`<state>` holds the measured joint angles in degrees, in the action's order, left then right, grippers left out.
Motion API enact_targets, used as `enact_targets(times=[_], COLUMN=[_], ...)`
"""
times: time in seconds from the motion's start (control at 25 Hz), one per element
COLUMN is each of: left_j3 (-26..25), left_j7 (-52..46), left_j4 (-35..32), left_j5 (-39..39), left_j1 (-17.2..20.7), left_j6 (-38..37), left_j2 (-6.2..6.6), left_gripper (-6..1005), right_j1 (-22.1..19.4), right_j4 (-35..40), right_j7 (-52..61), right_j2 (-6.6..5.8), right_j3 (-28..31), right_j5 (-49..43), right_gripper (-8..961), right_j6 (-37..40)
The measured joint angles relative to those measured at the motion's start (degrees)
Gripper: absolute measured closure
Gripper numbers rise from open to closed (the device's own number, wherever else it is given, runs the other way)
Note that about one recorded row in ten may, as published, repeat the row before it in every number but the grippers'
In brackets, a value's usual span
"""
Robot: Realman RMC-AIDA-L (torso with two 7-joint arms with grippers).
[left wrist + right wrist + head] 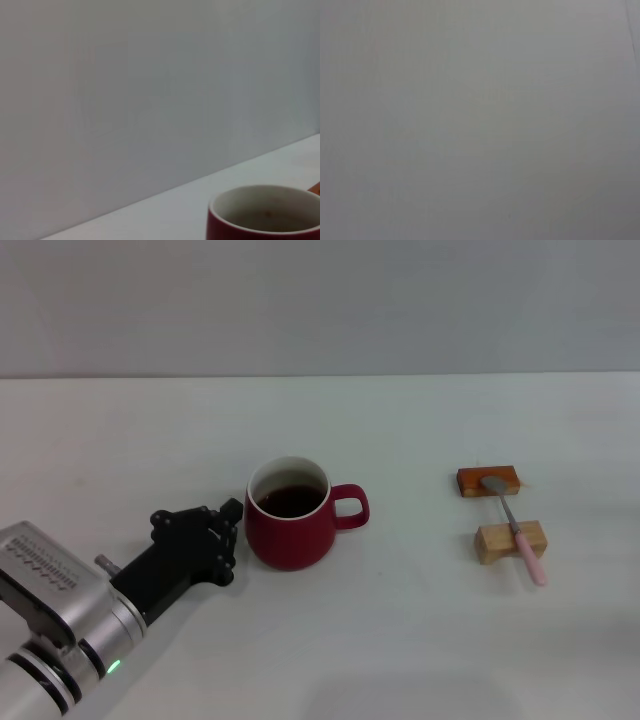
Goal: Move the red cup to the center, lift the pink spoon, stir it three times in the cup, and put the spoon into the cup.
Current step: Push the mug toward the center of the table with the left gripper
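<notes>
The red cup [290, 530] stands near the middle of the white table, dark liquid inside, its handle pointing right. Its rim also shows in the left wrist view, red cup [265, 215]. My left gripper [232, 540] sits just left of the cup at table height, nearly closed, its fingers close to the cup's side and not around it. The pink spoon [518, 530] lies to the right across two small wooden blocks, metal bowl on the far block, pink handle toward the front. My right gripper is out of view.
A darker wooden block [488, 481] and a lighter one [511, 542] hold the spoon up off the table. A grey wall runs behind the table's far edge. The right wrist view shows only a plain grey surface.
</notes>
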<state>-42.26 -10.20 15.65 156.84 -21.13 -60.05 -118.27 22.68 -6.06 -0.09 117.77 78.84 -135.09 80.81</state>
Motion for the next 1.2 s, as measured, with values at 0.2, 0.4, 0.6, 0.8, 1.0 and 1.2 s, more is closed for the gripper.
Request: enact_targets(times=[0.2, 0.4, 0.6, 0.8, 1.0, 1.2], left_j3=[-1.26, -5.19, -5.39, -4.81, -4.54, -4.49], left_j7=[-0.48, -0.48, -0.16, 0.18, 0.43, 0.69], left_j4=[0.0, -0.57, -2.94, -4.03, -4.41, -4.4], left_j5=[-0.35, -0.53, -0.14, 1.14, 3.58, 5.72], left_j1=[0.13, -1.55, -6.06, -9.21, -11.05, -11.3], left_j6=[-0.43, 2.13, 6.4, 8.68, 9.15, 9.01], left_j2=[0.05, 0.09, 0.17, 0.15, 0.15, 0.15], left_gripper=[921, 916, 910, 904, 898, 893], right_j1=[-0.01, -0.37, -0.63, -0.83, -0.88, -0.85], right_j4=[0.0, 0.0, 0.0, 0.0, 0.0, -0.02], right_j7=[0.0, 0.0, 0.0, 0.0, 0.0, 0.02], right_j2=[0.0, 0.04, 0.22, 0.33, 0.36, 0.36], right_j3=[0.0, 0.0, 0.0, 0.0, 0.0, 0.0], right_j5=[0.0, 0.03, 0.04, 0.03, 0.04, 0.04], right_gripper=[216, 216, 217, 217, 217, 217], right_j6=[0.13, 0.2, 0.31, 0.32, 0.32, 0.32])
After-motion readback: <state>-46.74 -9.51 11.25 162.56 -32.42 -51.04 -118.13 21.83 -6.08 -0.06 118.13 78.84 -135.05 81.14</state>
